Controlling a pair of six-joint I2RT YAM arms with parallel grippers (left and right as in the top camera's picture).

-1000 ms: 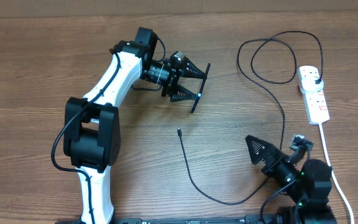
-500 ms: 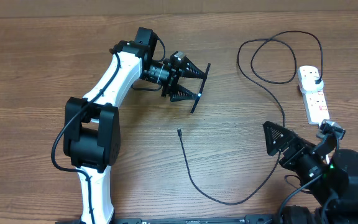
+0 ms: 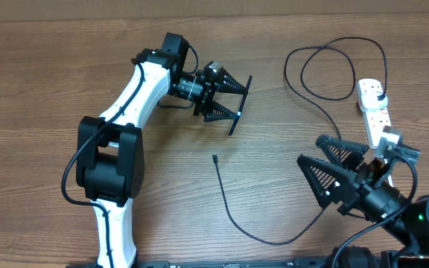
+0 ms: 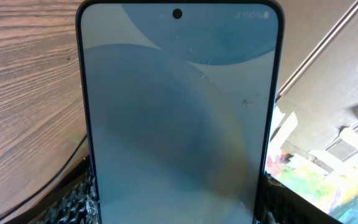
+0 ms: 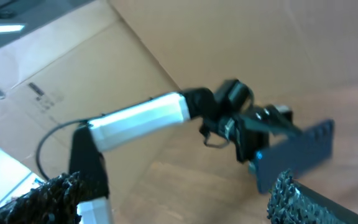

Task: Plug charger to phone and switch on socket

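Barely begun: phone gripped, not plugged in yet
Left hand [image 3: 233, 102] pinches the phone [image 4: 179, 118] above the table's far middle; right hand [image 3: 310, 150] hovers spread near the right edge; charger [image 3: 214, 158] tip lies loose mid-table, socket [image 3: 375, 112] untouched

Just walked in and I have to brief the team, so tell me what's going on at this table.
The left end effector holds the phone on edge over the table. The charger is plugged into the socket, but its connector tip lies loose on the table, not yet in the phone. The right end effector hovers open and empty near the socket.
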